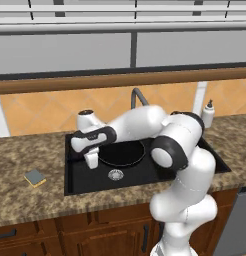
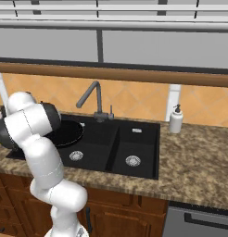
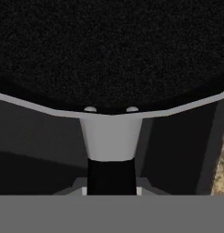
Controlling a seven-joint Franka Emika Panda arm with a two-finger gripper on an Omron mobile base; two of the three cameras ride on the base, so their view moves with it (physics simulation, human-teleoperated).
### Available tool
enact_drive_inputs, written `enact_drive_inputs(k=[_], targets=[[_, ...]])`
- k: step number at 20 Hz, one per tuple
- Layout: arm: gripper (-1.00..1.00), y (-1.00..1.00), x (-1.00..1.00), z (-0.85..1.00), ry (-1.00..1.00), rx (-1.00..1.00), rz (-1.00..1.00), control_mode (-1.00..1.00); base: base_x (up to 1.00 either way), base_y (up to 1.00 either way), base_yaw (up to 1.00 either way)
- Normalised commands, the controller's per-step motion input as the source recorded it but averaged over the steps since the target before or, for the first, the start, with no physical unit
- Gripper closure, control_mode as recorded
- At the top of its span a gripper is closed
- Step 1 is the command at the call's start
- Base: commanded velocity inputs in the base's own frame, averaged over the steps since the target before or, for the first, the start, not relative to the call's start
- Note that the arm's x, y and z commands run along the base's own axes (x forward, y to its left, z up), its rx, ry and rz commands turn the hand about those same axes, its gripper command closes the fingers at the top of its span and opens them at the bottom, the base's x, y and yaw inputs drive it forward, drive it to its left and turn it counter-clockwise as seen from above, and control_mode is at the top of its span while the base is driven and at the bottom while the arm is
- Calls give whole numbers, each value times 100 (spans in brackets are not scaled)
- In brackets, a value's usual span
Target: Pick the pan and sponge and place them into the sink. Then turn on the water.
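Currently gripper clamped tight on pan handle, holding pan low over large basin of sink for release; sponge on counter left of sink.

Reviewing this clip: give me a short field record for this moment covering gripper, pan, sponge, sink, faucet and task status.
gripper: gripper shut on the pan's handle, over the left basin
pan: pan held by its handle over the large basin; contact with the basin floor cannot be told
sponge: sponge flat on the counter, left of the sink, untouched
sink: sink black, two basins, both drains visible
faucet: faucet shows no stream
status: pan not yet released; sponge and water remain
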Motion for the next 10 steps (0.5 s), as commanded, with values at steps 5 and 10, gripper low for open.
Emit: enact_drive_inputs(k=[5, 10], targets=[[100, -21, 26, -57, 0, 0, -16, -100, 0, 0, 0], [100, -26, 40, -52, 0, 0, -12, -100, 0, 0, 0]])
